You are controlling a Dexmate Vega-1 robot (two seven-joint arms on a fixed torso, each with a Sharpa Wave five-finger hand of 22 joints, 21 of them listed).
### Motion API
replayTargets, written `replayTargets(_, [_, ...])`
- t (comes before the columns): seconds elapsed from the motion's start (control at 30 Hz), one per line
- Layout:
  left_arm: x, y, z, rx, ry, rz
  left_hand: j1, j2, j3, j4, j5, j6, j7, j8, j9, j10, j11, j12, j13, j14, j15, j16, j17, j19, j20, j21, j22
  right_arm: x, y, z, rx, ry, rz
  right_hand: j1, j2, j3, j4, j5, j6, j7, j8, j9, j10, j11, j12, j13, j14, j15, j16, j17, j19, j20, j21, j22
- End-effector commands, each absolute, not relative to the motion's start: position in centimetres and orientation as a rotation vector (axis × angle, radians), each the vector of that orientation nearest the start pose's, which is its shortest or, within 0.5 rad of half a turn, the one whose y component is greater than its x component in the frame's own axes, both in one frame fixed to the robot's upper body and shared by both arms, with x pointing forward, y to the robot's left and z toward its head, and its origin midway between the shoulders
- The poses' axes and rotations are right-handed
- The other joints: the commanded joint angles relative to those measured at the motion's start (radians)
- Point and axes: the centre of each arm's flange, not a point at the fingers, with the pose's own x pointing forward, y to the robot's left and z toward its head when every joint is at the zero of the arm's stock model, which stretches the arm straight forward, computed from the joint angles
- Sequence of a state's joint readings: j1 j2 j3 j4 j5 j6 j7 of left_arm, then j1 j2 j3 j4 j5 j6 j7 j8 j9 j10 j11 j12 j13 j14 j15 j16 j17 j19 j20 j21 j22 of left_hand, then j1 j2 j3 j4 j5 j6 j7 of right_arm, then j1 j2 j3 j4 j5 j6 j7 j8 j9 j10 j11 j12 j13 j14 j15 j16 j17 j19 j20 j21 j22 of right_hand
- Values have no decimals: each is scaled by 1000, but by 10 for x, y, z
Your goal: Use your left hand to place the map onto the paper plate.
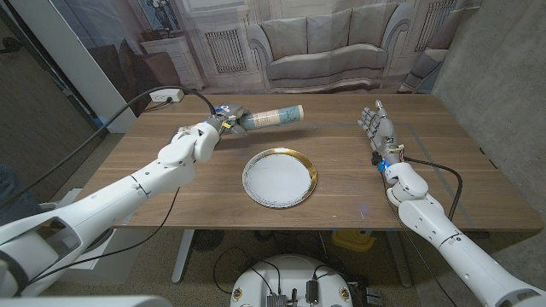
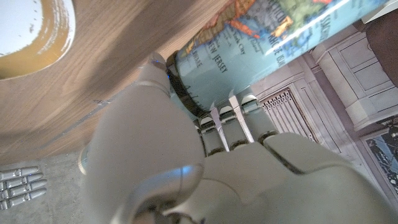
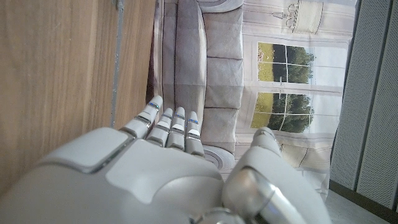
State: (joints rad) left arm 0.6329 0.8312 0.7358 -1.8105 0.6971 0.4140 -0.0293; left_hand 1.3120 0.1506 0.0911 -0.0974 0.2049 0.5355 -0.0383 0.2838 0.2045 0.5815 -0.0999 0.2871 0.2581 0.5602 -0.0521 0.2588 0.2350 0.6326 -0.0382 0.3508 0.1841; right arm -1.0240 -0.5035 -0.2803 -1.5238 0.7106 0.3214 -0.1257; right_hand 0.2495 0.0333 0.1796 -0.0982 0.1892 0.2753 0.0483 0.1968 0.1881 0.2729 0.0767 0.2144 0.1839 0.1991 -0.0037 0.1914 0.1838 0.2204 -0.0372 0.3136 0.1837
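**Left hand held the rolled map aloft, short of the plate**

The left hand (image 1: pixel 223 122) gripped the rolled map (image 1: pixel 275 117) near its middle, its fingers (image 2: pixel 236 121) wrapped round the tube. The map stuck out from the hand toward the middle of the tabletop (image 1: pixel 153 183), roughly level and, by the look of it, lifted clear of the wood. It hung over the far part of the tabletop, beyond the paper plate (image 1: pixel 279 177) and not yet above it.

The plate lay near the middle of the tabletop, white with a gold rim, nothing on it.

Farther right, the right hand (image 1: pixel 380 132) stood on its edge with its fingers (image 3: pixel 168 124) straight and close together, holding nothing, well apart from the plate.

The step in hand seemed to be the carry: the pick-up looked done, the placing not. The next move would call for drawing the map back over the plate, lowering it until it rested there, then loosening the hold. A round tube could roll off the shallow rim, so a gentle, centred release seemed wise
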Motion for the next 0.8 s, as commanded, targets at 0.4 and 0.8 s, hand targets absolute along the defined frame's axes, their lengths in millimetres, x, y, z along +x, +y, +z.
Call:
replayTargets(0.4, [581,213,51,1606,-706,197,-3,1,3,3,-3,19,2,-4,3,9,-1,-10,3,11,-74,-6,2,9,-7,3,3,606,-290,-41,215,-648,118,3,7,2,-1,-2,7,-2,1,4,10,0,0,4,7,0,0,2,11,-33,-8,2])
replayTargets(0.8, [577,211,43,1597,-758,187,-5,0,4,4,-3,28,-2,-5,2,17,-8,-11,4,19,-80,-6,3,11,-7,4,3,605,-288,-38,200,-647,123,3,8,2,-1,-2,7,-2,1,4,10,3,0,4,7,1,0,2,12,-33,-11,2])
